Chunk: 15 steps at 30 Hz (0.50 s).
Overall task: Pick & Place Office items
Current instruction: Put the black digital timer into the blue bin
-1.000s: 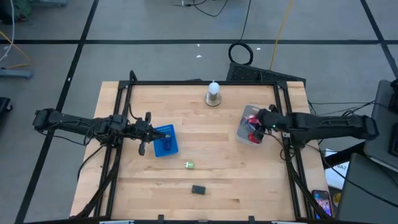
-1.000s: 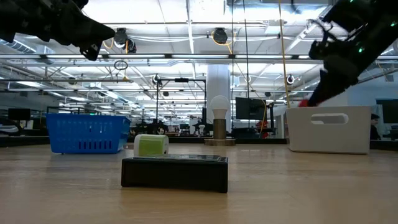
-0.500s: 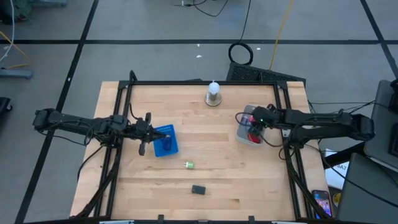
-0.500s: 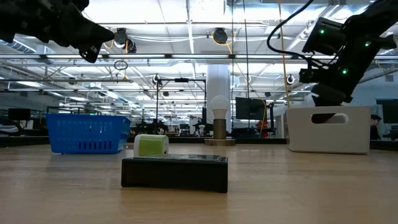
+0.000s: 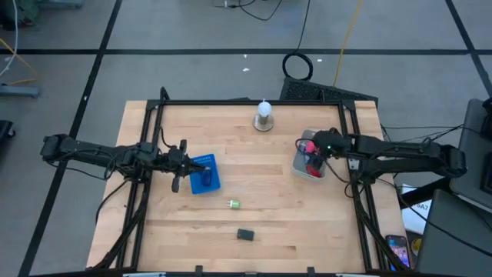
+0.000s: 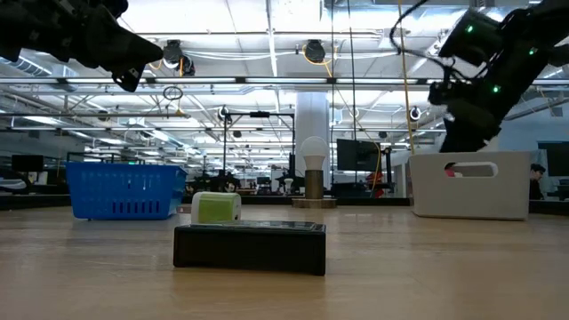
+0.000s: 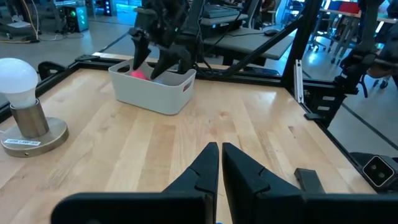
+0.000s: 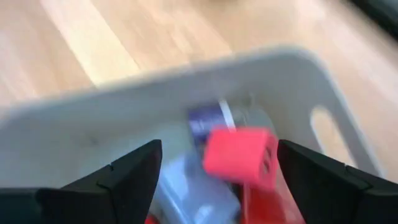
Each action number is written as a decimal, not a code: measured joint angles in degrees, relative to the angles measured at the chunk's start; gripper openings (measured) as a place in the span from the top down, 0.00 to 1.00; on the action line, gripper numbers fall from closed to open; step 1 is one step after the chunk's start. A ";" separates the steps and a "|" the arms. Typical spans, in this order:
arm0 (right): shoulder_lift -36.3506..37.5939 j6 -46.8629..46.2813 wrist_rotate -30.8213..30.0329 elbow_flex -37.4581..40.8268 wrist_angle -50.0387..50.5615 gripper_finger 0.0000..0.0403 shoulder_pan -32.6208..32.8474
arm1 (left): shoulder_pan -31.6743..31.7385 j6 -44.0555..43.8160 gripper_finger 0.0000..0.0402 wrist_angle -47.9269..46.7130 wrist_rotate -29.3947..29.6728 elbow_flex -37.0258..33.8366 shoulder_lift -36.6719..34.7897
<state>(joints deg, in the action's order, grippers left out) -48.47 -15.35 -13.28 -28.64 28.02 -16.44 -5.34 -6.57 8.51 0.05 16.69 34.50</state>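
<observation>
Pale matt wood table (image 5: 269, 223), smooth white seemingly plastic bin (image 6: 467, 185), blue plastic basket (image 6: 124, 190).

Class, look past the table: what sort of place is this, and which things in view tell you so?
Probably a robotics lab or workshop in a large industrial hall: exposed ceiling trusses with strip lights, desks with monitors behind the table, and cables trailing on the taped floor.

A black rectangular block (image 5: 245, 235) lies flat on the table, nearest the front edge. A small green piece (image 5: 234, 205) sits just behind it, toward the blue basket (image 5: 212, 181). A dark blue item (image 5: 205, 178) lies inside that basket. Well to the right of the basket, the white bin (image 5: 301, 166) holds red pieces (image 5: 313, 164), a pink one (image 7: 137, 74) and a dark blue piece (image 8: 205, 121), with a red block (image 8: 240, 156) lying on top.
</observation>
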 joint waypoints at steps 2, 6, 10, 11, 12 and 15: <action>2.58 0.32 0.13 0.00 -2.14 0.23 0.76 | 0.00 -0.08 0.95 0.00 0.02 0.00 0.00; 9.06 4.20 0.29 0.00 -8.18 0.27 4.50 | 0.00 -0.24 0.95 0.00 0.02 0.00 0.00; 15.81 9.54 5.22 1.02 -21.14 0.33 10.91 | 0.00 -1.07 0.95 -0.11 0.02 0.00 -0.02; 17.45 10.84 6.34 1.83 -25.12 0.35 12.70 | 0.00 -1.09 0.95 -0.23 0.02 0.00 0.00; 19.02 12.03 7.41 2.97 -29.05 0.37 14.45 | 0.00 -1.11 0.95 -0.52 0.02 0.00 -0.02; 22.83 15.60 7.06 8.38 -39.58 0.43 19.64 | 0.00 -1.14 0.95 -1.55 0.03 0.00 -0.01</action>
<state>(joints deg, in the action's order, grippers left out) -25.64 0.24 -6.21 -20.26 -11.56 3.20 -5.34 -7.70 6.97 0.08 16.69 34.49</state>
